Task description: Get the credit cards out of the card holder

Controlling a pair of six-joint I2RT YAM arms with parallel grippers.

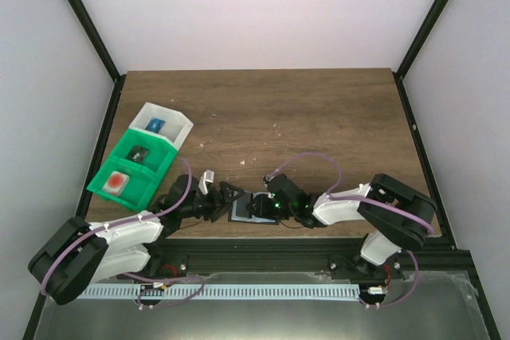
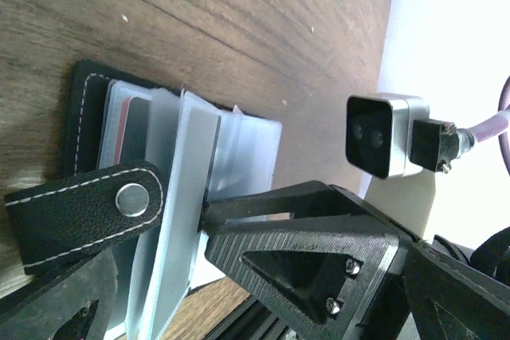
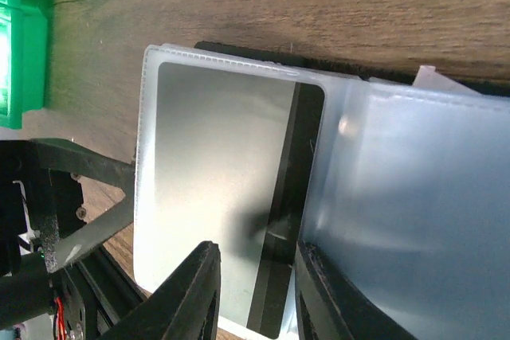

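Well, my left gripper stands wide open astride the snap strap of the card holder. My right gripper, half closed, sits over a grey card in its clear sleeve; whether it grips, I cannot tell. Open at the near edge of the wooden table, the card holder has cards inside, so I judge the job barely begun. White walls surround.

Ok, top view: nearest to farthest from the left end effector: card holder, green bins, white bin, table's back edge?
1. card holder, just right.
2. green bins and white bin, left: too close to call.
3. table's back edge, far ahead.
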